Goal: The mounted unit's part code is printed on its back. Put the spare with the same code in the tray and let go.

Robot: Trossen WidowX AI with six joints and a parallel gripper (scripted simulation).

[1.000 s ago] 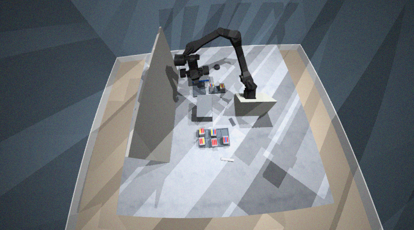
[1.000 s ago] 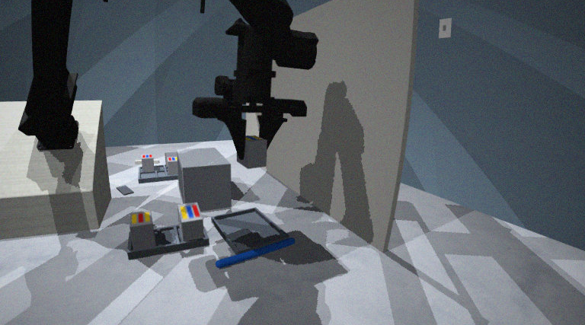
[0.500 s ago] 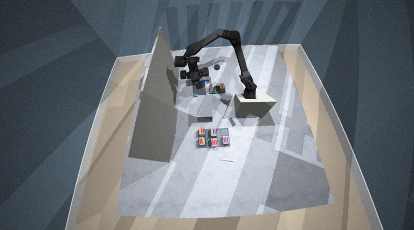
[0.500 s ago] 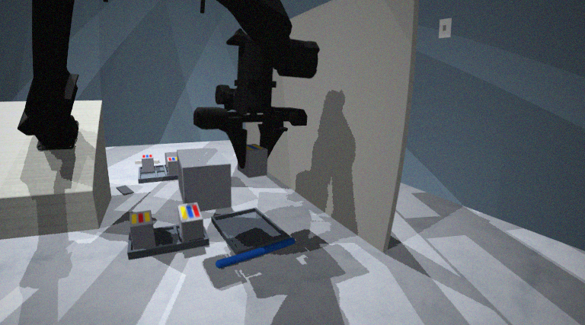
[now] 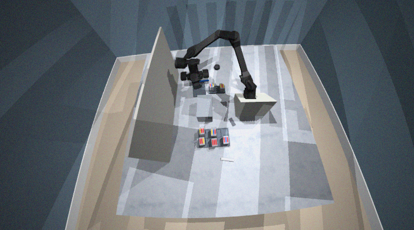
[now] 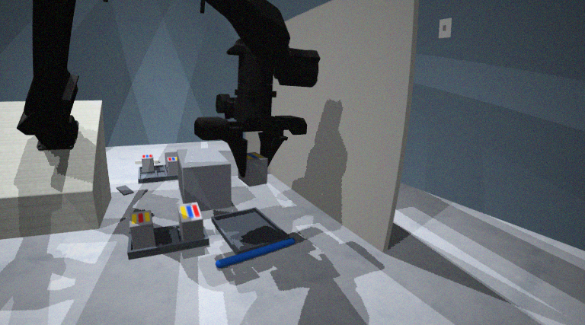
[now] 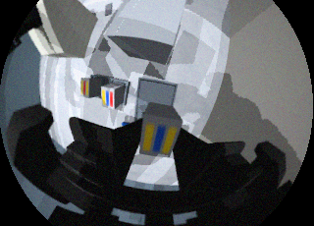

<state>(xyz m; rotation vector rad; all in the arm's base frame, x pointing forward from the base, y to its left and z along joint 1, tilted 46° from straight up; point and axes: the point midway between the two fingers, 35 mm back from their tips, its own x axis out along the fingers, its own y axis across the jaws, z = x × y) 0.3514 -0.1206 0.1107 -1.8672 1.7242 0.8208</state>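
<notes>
The spare (image 6: 254, 168), a small grey block with yellow and blue stripes on its top label, hangs clamped between my fingers, my gripper (image 6: 254, 155) clenched on its sides so the label faces up and reads plainly in the wrist view (image 7: 159, 138). I carry it upright and well above the table, I judge so that it can go down flat into the tray (image 6: 250, 228), the shallow dark-rimmed dish that lies nearer the exterior camera and holds nothing but shadow. A blue pen (image 6: 255, 252) rests against the tray's near edge, something to avoid on the way down. Beside the tray, a dark rack (image 6: 166, 243) holds two more blocks, one striped yellow and red, one yellow, blue and red. A plain grey box (image 6: 203, 176) stands just beside my load, and behind it a second small rack (image 6: 153, 170) shows two blocks with red and blue marks. Seen from above, the same rack (image 5: 213, 137) near the table's middle holds five striped blocks. The tall beige panel (image 6: 358, 101) stands on the load's other side.
</notes>
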